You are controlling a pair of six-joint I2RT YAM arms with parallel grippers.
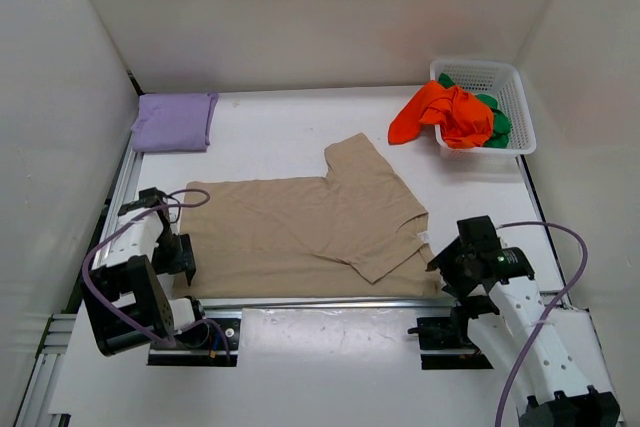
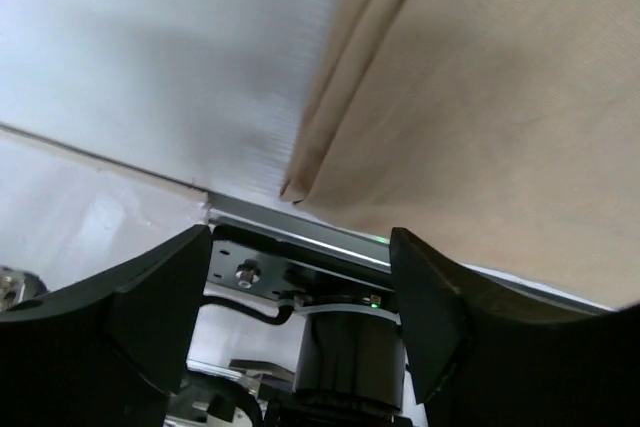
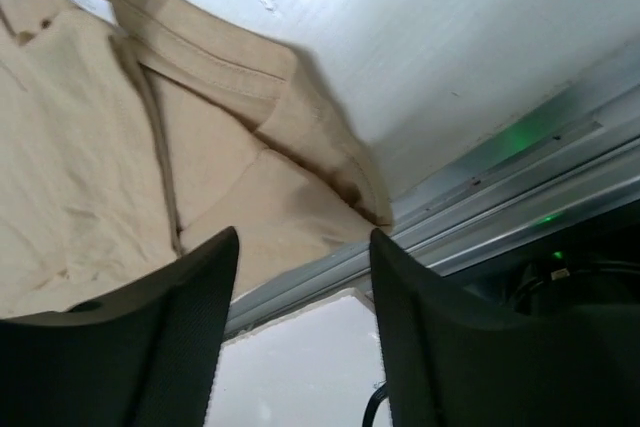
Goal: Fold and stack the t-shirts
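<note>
1. Right now the white bench (image 1: 270,137) is carrying everything, and most of its middle is lying covered.
2. Along the near edge the beige t-shirt (image 1: 300,227) is lying flat, hem toward the left and neck toward the right. One sleeve is pointing at the far edge, and a flap is lying turned in over the body.
   - To my eye, a fold of this shirt is the step in hand.
   - Doing it well probably means each arm pinching both cloth layers at its own near corner, then both lifting together so the edge is travelling level and not dragging wrinkles across.
3. In the far right corner the white mesh basket (image 1: 524,107) is holding the orange-red t-shirt (image 1: 450,112), which is spilling over its left rim onto the bench. The green t-shirt (image 1: 497,122) is showing bunched under and beside it.
4. In the far left corner the lavender t-shirt (image 1: 175,120) is sitting folded, well apart from the rest.
5. The left gripper (image 2: 300,242) is hovering by the hem corner with its jaws spread and nothing between them.
6. The right gripper (image 3: 303,242) is hanging near the collar end, likewise gaping and empty.
</note>
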